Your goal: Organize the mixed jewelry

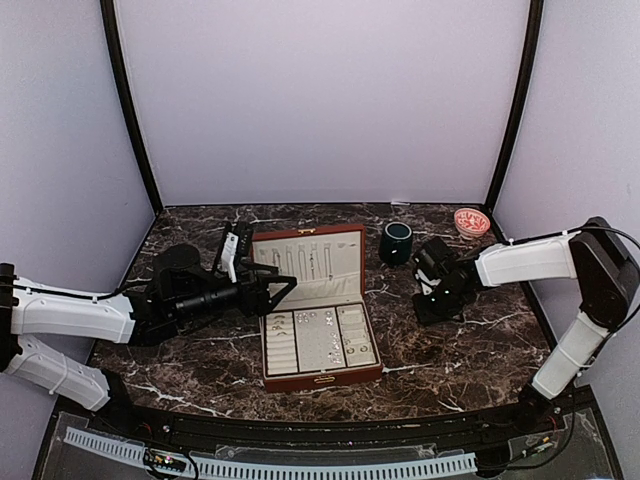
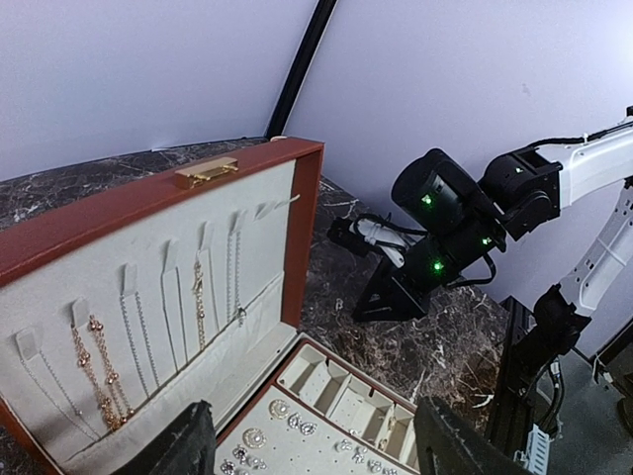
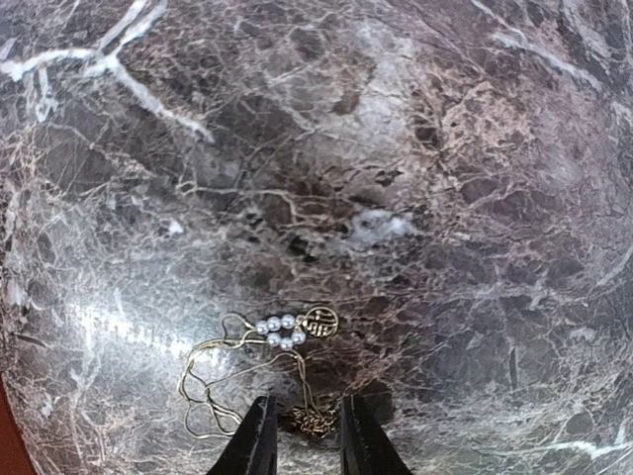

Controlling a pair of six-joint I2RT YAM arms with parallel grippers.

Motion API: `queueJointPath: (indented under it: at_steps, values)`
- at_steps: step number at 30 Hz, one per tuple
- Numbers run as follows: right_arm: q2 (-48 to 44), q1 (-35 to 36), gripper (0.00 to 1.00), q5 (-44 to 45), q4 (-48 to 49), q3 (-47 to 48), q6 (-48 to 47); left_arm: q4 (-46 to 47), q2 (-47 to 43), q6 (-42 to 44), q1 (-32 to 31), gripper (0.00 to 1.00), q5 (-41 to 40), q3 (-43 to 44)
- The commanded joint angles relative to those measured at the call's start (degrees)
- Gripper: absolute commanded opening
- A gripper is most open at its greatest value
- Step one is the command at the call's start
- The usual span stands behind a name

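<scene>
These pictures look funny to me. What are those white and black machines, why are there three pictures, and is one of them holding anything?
Those are two robot arms bolted to a marble table. Each ends in two fingers for picking up small things.

One picture comes from a camera up high, looking down on everything. The other two come from little cameras on the robots' wrists.

In the middle lies an open jewelry box with necklaces hanging in its lid and tiny shiny pieces in its trays. Behind it stand a dark green mug and a small pink bowl.

The left gripper hovers by the box, fingers wide, holding nothing.

The right gripper points down at a thin gold chain with little pearls on the table. Its fingers are slightly apart at the chain; I cannot tell whether they grip it.
</scene>
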Motion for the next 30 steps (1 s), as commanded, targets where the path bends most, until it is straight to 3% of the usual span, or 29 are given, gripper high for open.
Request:
queueJointPath:
  at_steps: [1,8,22,30]
  values:
    - [1.41,0.79,0.21,-0.26,-0.78,-1.01,1.76,0.05,-1.63,-0.10,-0.01,0.72,-0.91,0.31]
    - [1.07,2.62,0.00,-2.07,-0.66,-3.86,4.39,-0.34,-0.79,0.87,-0.01,0.72,-0.73,0.78]
    - [-11.49,2.62,0.00,-22.66,-5.07,-4.31,1.37,0.15,4.11,4.33,-0.10,0.71,2.48,4.32]
    - [-17.22,1.78,0.00,-33.76,-2.66,-4.27,2.59,3.85,9.24,6.71,-2.12,0.71,4.48,6.45]
